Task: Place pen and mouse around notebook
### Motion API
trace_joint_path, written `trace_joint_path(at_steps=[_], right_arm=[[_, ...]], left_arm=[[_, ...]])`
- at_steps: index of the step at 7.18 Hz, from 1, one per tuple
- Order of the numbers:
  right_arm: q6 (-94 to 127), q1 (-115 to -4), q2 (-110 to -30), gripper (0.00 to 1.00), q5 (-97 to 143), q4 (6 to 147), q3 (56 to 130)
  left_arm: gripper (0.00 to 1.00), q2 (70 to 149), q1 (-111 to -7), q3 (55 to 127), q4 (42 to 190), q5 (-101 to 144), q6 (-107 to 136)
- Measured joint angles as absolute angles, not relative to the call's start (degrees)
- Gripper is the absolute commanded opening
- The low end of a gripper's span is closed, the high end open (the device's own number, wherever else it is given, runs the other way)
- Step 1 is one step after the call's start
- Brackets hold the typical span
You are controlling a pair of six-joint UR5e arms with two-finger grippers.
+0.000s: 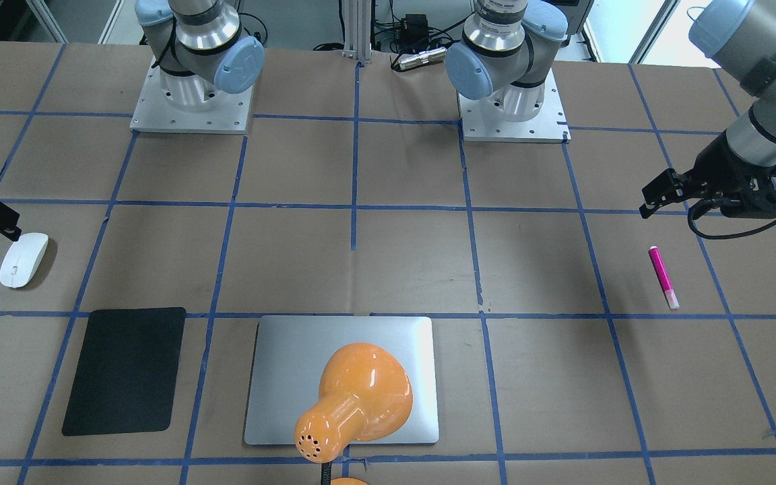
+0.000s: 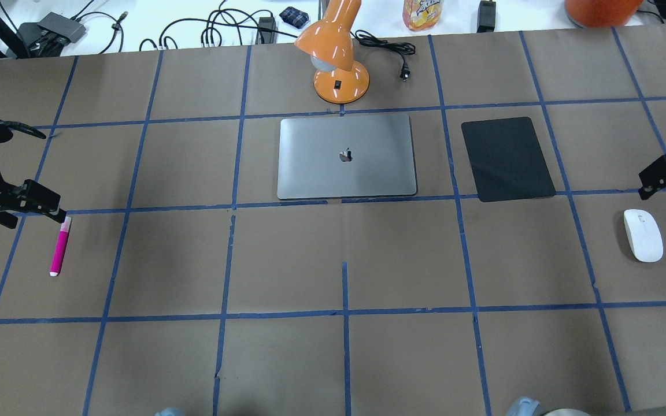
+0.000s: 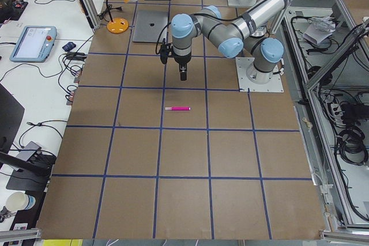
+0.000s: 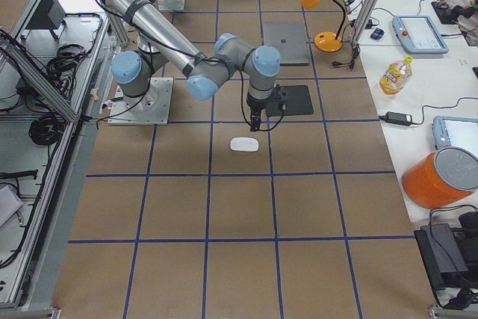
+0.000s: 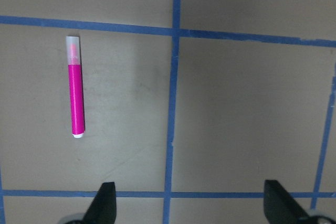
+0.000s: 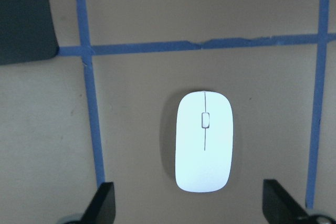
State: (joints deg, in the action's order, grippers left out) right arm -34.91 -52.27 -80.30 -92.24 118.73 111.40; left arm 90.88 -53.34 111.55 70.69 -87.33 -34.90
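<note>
Open left end effector (image 5: 191, 208) hangs near the pen (image 5: 76, 93); open right end effector (image 6: 191, 208) over the mouse (image 6: 204, 141), apparently pre-grasp; both items lie well apart from the notebook (image 2: 321, 167).

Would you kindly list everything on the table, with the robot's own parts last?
pen: one, magenta, lying at the table's left end, far from the notebook
mouse: one, white, at the right end, beyond the mat
notebook: one, silver-grey, closed, far-side centre
mat: one, black, right of the notebook, apart from it
lamp: one, orange, just beyond the notebook's far edge
left gripper: one, black, open, above the table near the pen
right gripper: one, black, open, above the mouse
</note>
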Motion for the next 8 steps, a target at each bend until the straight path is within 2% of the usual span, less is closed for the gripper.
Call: trace_joint_path(at_steps=[2, 5, 6, 7, 8], right_arm=[[-38.43, -50.06, -77.47, 1.0, -92.12, 132.05, 119.23], [-41.06, -48.41, -72.72, 0.97, -92.08, 140.2, 121.67], [-41.11, -48.25, -72.36, 0.66, -92.16, 140.63, 121.74], [-41.07, -48.2, -72.35, 0.54, -92.23, 140.71, 121.76], [-40.91, -48.2, -72.47, 0.48, -92.29, 140.63, 121.77]], left_arm=[[1.0, 95.88, -49.18, 113.97, 61.96, -87.32, -37.57], [1.0, 103.47, -46.58, 114.74, 54.03, -87.32, -37.69], [1.0, 105.45, -46.76, 114.68, 52.07, -87.24, -37.21], [1.0, 106.92, -47.52, 114.73, 48.74, -87.08, -36.51], [1.0, 108.13, -48.68, 114.83, 45.25, -87.14, -35.91]])
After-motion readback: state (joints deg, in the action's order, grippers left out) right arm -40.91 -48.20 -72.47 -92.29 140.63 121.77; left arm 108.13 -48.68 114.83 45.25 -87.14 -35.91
